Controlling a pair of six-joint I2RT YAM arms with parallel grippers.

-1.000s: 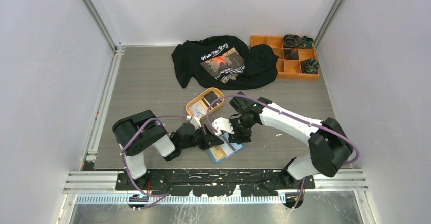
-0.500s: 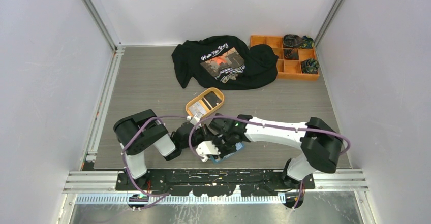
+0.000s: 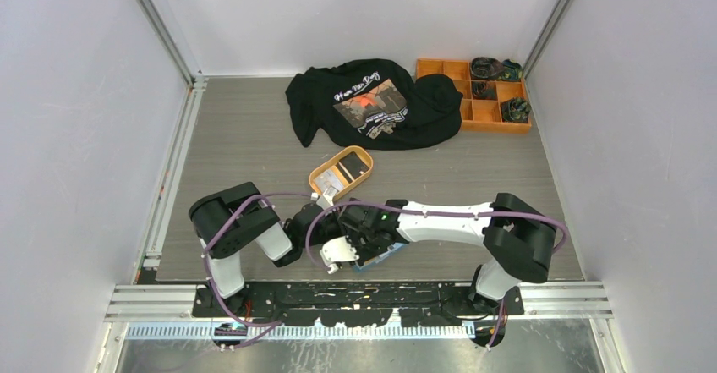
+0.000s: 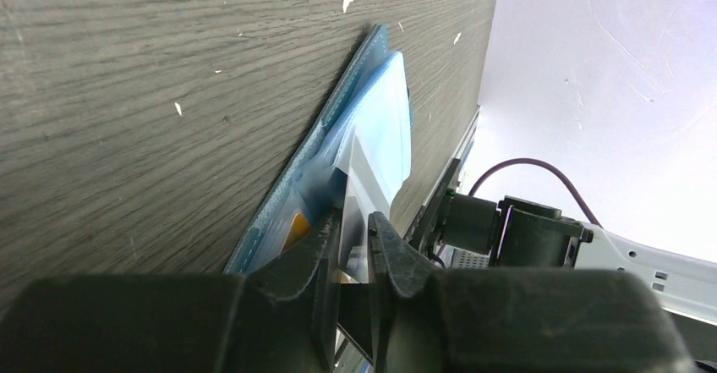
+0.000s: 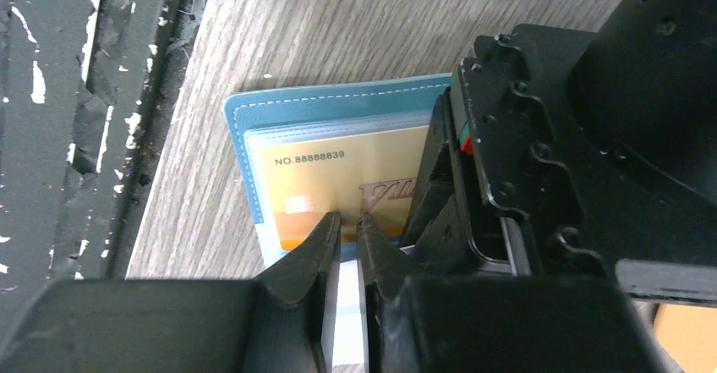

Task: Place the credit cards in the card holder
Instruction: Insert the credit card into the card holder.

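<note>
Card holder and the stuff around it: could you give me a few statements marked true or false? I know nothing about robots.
1. The holder lies open on the table. True.
2. A gold card shows inside it. True.
3. The right gripper is empty. False: it pinches a white card.
4. The T-shirt covers the tray. False: the tray lies apart from it, uncovered.
5. The box holds nothing. False: dark items sit in some of its compartments.
</note>
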